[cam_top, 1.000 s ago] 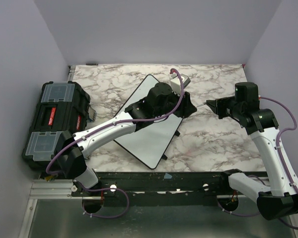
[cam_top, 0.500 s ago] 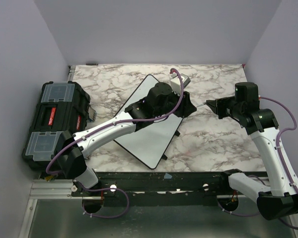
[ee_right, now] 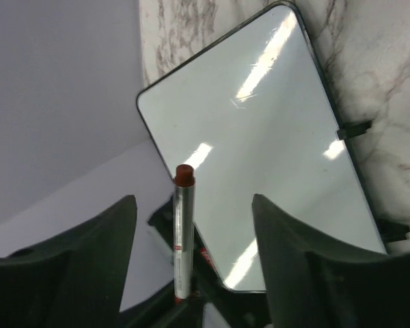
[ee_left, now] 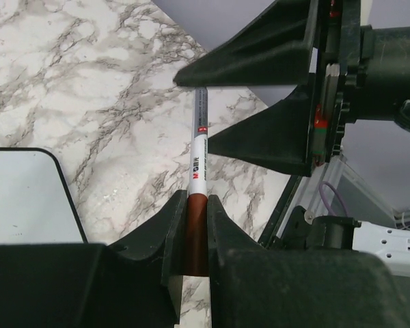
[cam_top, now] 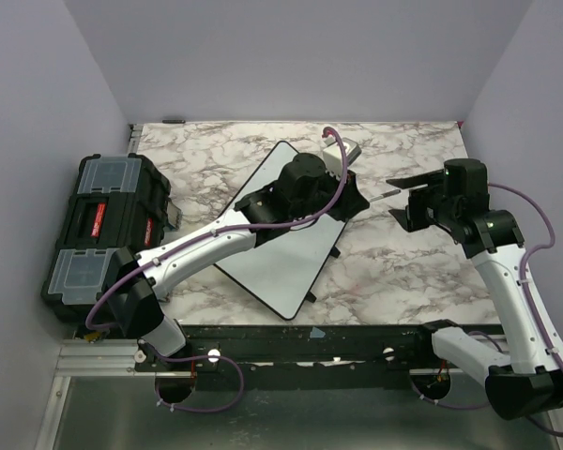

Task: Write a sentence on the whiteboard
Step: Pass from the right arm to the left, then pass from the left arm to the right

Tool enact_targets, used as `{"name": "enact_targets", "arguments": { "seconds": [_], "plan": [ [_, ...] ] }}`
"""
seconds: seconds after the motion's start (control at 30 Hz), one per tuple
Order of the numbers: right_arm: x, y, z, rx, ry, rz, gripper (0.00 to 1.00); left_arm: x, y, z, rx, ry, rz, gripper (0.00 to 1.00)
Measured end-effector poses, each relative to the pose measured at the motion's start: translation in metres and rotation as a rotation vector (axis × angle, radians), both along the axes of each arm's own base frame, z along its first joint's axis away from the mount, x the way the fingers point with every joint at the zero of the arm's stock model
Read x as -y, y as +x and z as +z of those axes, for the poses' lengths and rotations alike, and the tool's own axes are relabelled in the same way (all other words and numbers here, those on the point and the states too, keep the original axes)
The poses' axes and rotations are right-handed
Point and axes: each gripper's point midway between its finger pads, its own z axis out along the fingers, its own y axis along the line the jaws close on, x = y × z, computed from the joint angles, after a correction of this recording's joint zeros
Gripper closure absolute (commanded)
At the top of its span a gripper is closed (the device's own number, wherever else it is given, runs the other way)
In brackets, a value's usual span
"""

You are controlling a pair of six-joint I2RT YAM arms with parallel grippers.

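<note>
The whiteboard [cam_top: 283, 260] lies slanted on the marble table, its far corner under my left arm. Its white face [ee_right: 273, 137] shows no writing, so the sentence is out of view. A silver marker [ee_left: 198, 147] with a red cap spans the gap between both grippers. My left gripper [ee_left: 196, 205] is shut on the marker's red cap end, just off the board's corner [ee_left: 24, 198]. My right gripper [ee_right: 195, 219] is open, and the marker's [ee_right: 183, 232] other end stands between its fingers [ee_right: 294, 232], touching neither. From above, the marker [cam_top: 387, 196] bridges the left gripper [cam_top: 358, 202] and the right gripper [cam_top: 403, 197].
A black toolbox [cam_top: 108, 225] with clear lid compartments stands at the table's left edge. A small grey camera sits on my left arm. Purple walls close in the back and both sides.
My right gripper has opened and let go of the marker. My left gripper has closed onto the marker's cap end. The board has not moved.
</note>
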Motion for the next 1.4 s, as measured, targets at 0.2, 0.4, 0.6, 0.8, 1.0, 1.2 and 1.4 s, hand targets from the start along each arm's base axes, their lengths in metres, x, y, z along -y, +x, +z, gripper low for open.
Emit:
{"name": "enact_targets", "arguments": {
  "seconds": [0.2, 0.4, 0.6, 0.8, 1.0, 1.2, 1.4],
  "plan": [
    [-0.003, 0.000, 0.007, 0.063, -0.029, 0.053, 0.00, -0.002, 0.000, 0.010, 0.020, -0.009, -0.002, 1.00],
    [0.002, 0.001, 0.023, 0.177, -0.122, 0.100, 0.00, -0.008, -0.005, 0.015, 0.024, 0.002, -0.006, 1.00],
    [0.004, 0.009, 0.057, 0.325, -0.336, 0.242, 0.00, -0.017, -0.004, 0.022, 0.017, 0.010, 0.002, 1.00],
    [0.003, 0.014, 0.059, 0.398, -0.456, 0.337, 0.00, -0.032, -0.002, 0.032, 0.004, 0.025, 0.020, 1.00],
    [-0.008, -0.012, 0.055, 0.576, -0.472, 0.422, 0.00, -0.054, -0.005, 0.050, -0.011, 0.009, 0.009, 1.00],
    [-0.024, -0.028, 0.099, 0.813, -0.506, 0.522, 0.00, -0.075, -0.013, 0.072, -0.011, -0.005, -0.011, 1.00],
    [-0.048, -0.028, 0.107, 0.901, -0.480, 0.675, 0.00, -0.092, -0.034, 0.093, -0.001, -0.033, -0.067, 1.00]
  ]
}}
